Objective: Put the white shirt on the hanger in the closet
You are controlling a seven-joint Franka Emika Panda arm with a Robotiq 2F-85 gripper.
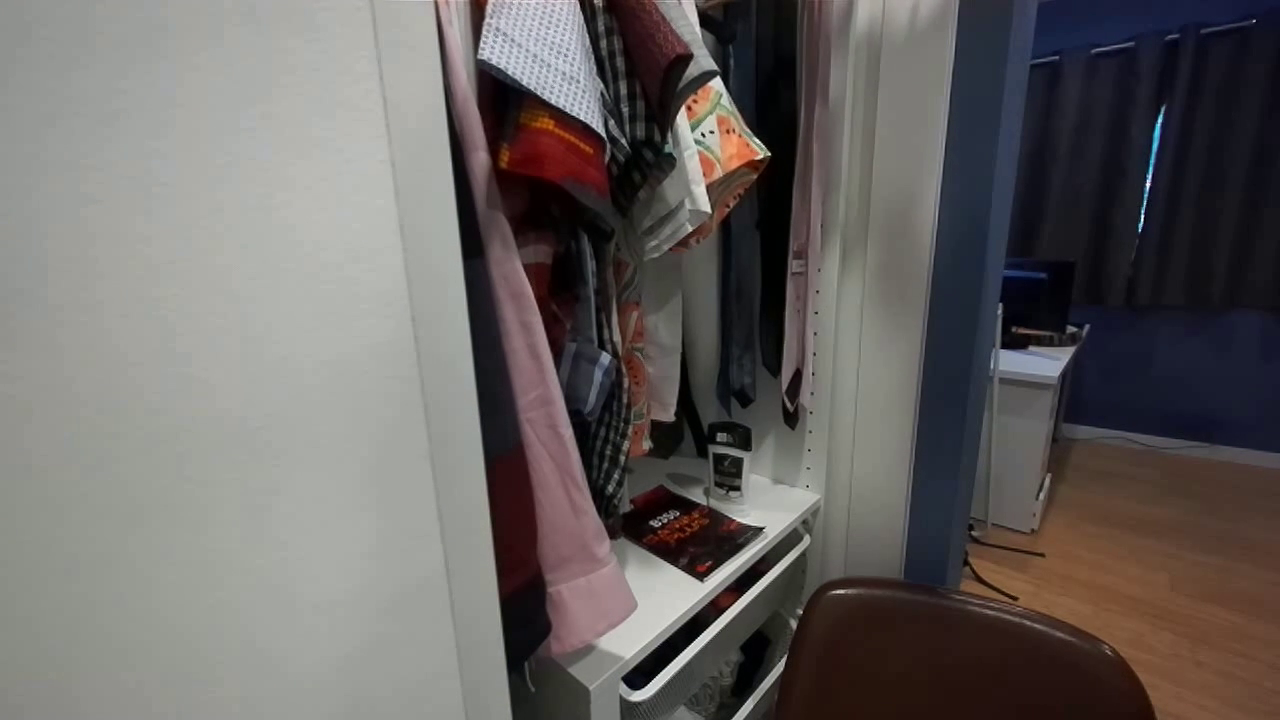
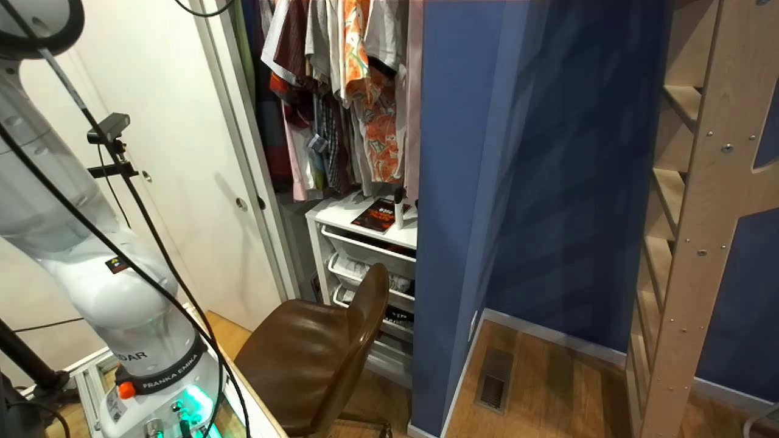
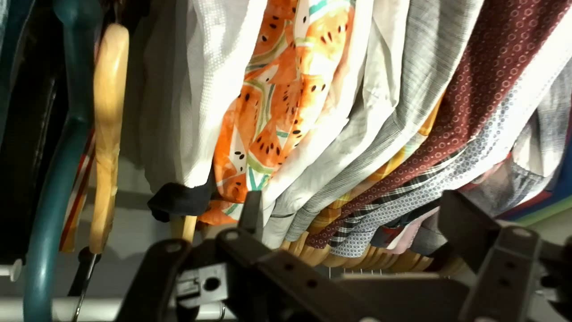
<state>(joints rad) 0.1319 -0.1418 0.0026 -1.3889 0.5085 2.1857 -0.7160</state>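
White shirt point(image 3: 208, 98) hanging in the closet point(image 2: 333, 213), beside an orange watermelon-print garment point(image 3: 281, 103), pincer point(image 3: 353, 208) spread wide

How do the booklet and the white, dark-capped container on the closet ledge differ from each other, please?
The booklet lies flat, while the container stands upright. The booklet is mostly dark with orange-red print, whereas the container is mainly white with a dark cap. The booklet is thin and sharp-cornered; the container is thicker, with rounded edges. Both rest on the white ledge.
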